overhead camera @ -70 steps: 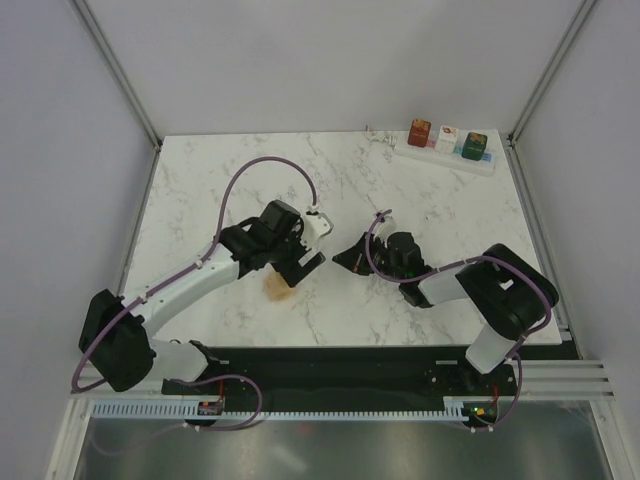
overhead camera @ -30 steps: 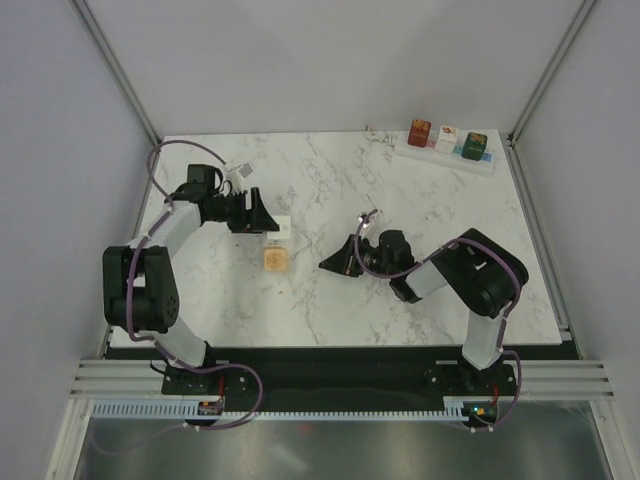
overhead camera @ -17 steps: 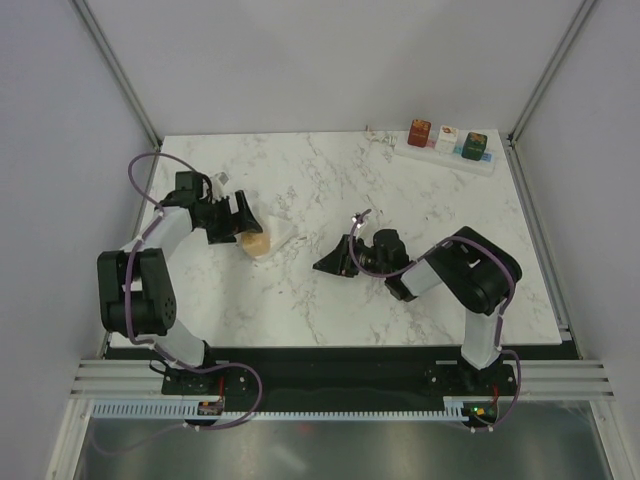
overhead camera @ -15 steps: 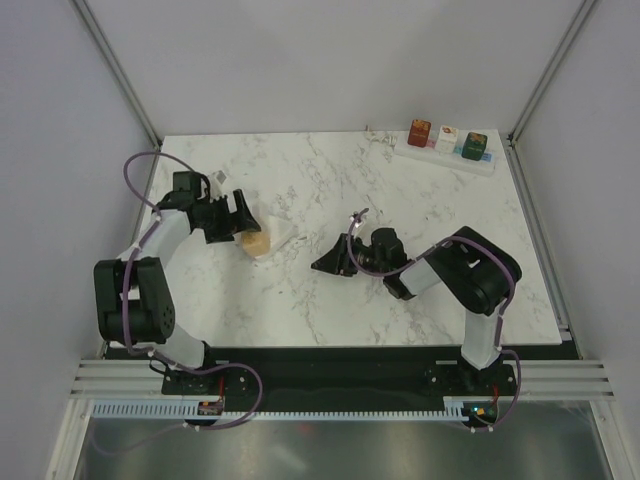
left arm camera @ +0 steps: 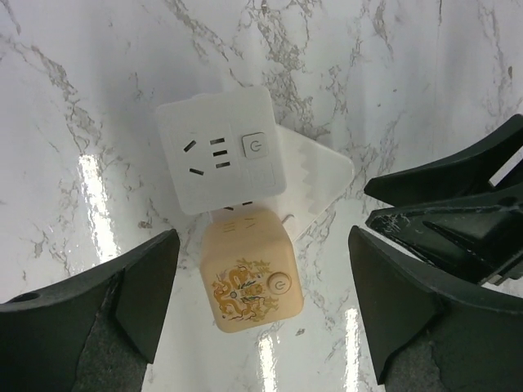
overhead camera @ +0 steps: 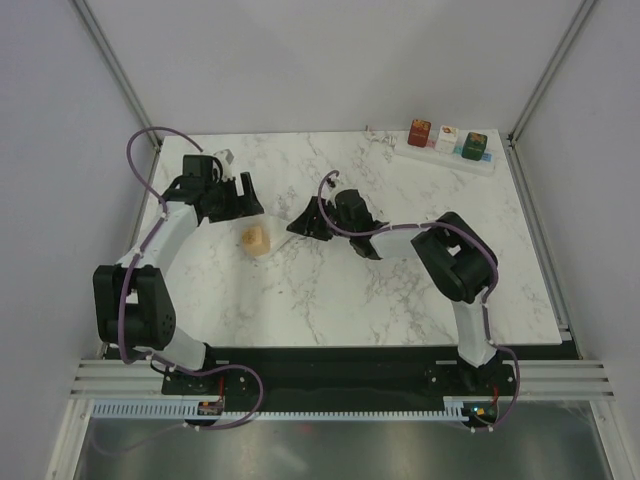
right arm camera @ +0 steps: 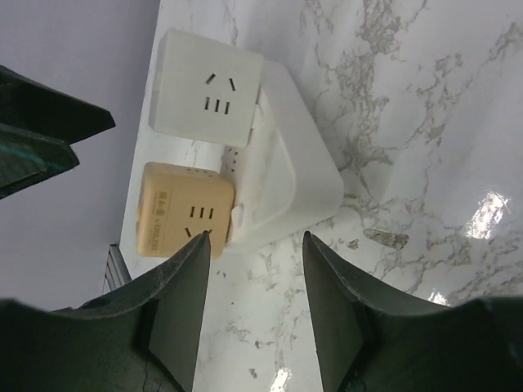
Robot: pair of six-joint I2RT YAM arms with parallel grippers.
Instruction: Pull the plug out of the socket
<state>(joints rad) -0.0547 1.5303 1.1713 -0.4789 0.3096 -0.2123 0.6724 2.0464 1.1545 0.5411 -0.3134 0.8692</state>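
We note left gripper (left arm camera: pixel 261 245) agape, empty | beige cube plug (left arm camera: pixel 249 282) between its jaws, lower centre | right gripper (right arm camera: pixel 257 241) parted, seemingly farther.

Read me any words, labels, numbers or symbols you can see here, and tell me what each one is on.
No readable words or numbers.
Power symbol, a circle with a stroke: button on the white cube.
The same power symbol: button on the beige cube, beside a gold dragon drawing.
Faint print on the beige cube's side: too blurred to read.
Markings on the power strip: too small to read.
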